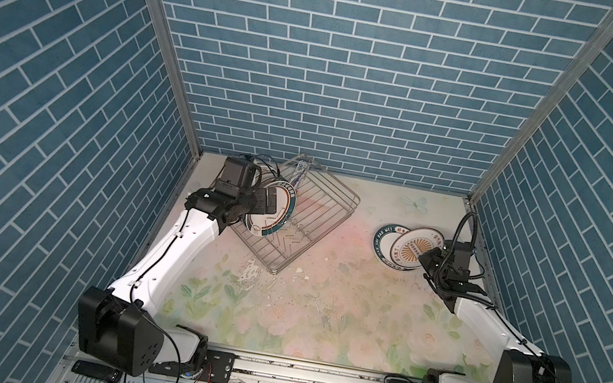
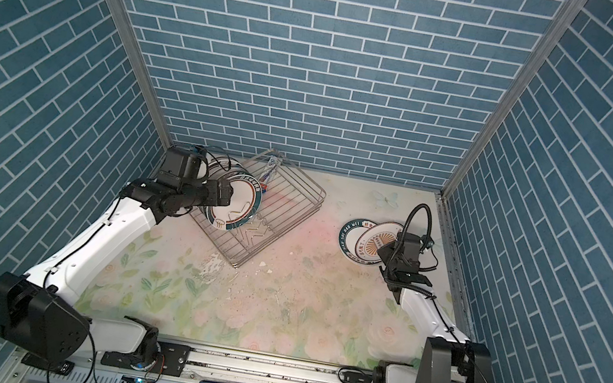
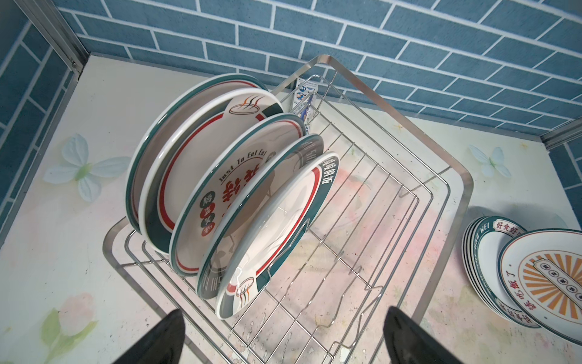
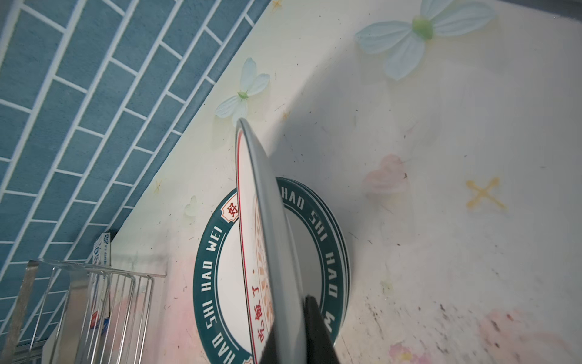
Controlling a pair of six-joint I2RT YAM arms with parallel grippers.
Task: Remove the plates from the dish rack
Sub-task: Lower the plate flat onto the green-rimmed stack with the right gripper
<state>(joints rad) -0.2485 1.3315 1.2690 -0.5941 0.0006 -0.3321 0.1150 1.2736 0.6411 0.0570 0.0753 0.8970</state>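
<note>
as racked plate [image 3: 220,189] reads, "just to eat"

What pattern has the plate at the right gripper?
Plate: orange sunburst centre; best in left wrist view.

Five plates [image 3: 220,195] racked, more stacked outside (layers uncountable), one dish rack [image 3: 362,220]

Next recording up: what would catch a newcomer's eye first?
A row of plates standing on edge in the wire dish rack, back left, with the open left gripper before them. At right, the right gripper holds a sunburst plate tilted over a stack on the table.
</note>
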